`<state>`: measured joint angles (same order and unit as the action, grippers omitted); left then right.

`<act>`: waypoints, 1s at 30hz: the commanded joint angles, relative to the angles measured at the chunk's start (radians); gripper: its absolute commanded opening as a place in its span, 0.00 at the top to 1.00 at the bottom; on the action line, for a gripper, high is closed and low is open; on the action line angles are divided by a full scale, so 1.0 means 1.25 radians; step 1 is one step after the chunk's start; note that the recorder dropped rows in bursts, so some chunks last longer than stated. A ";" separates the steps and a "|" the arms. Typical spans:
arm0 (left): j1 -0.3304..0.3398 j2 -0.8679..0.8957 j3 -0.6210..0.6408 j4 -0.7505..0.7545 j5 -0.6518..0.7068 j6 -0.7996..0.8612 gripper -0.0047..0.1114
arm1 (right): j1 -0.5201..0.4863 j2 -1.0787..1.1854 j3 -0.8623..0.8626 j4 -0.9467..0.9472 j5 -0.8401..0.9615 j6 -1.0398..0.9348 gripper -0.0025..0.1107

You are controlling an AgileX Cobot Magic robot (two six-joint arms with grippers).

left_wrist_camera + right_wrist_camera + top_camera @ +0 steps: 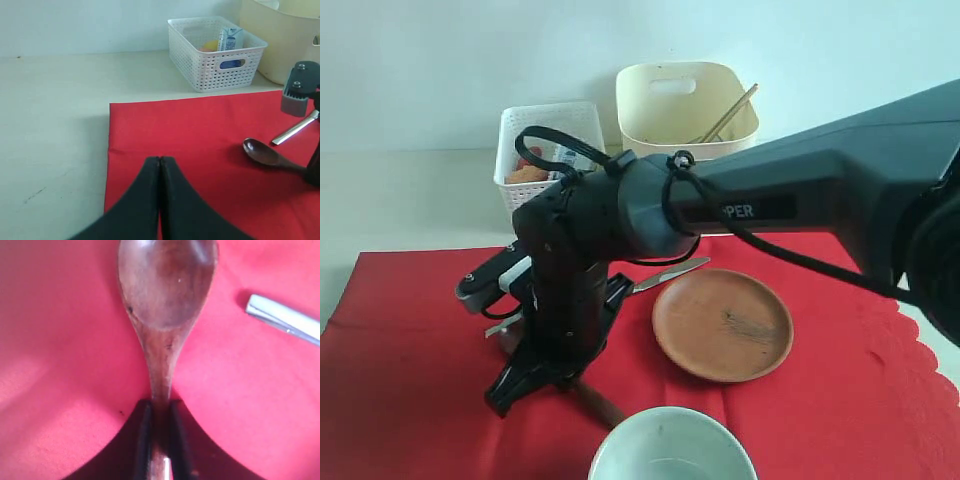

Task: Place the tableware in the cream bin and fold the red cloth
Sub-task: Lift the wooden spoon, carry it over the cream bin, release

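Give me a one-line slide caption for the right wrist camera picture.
Right gripper shut on the handle of a dark wooden spoon over a bright-red cloth, silver table knife nearby.

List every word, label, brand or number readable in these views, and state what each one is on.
"PER": white letters on the dark right arm; the start of the word is hidden behind a black cable.
Milk carton in the white basket: blue print, too blurred to read.
No other text is visible in any view.
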<state>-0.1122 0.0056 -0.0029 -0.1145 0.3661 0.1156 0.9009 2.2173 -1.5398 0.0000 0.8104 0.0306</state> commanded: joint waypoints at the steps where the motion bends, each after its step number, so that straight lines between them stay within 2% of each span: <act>1: 0.002 -0.004 0.002 0.000 -0.008 -0.005 0.96 | 0.001 -0.019 -0.005 0.000 -0.029 -0.024 0.98; 10: 0.002 -0.004 0.002 0.000 -0.008 -0.003 0.96 | -0.004 -0.227 -0.005 -0.033 -0.040 -0.036 0.98; 13: 0.002 -0.004 0.002 0.000 -0.008 -0.002 0.96 | -0.036 -0.315 -0.005 -0.034 -0.046 -0.037 0.98; 22: 0.002 -0.004 0.002 0.000 -0.008 -0.002 0.96 | -0.240 -0.395 -0.005 -0.025 -0.064 -0.037 0.98; 26: 0.002 -0.004 0.002 0.000 -0.008 -0.002 0.96 | -0.319 -0.395 -0.005 -0.021 -0.132 -0.037 0.98; 30: 0.002 -0.004 0.002 0.000 -0.008 -0.002 0.96 | -0.393 -0.367 -0.005 0.027 -0.282 -0.044 0.98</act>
<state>-0.1122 0.0056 -0.0029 -0.1145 0.3661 0.1156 0.4474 1.7382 -1.5398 0.0000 0.5688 -0.0124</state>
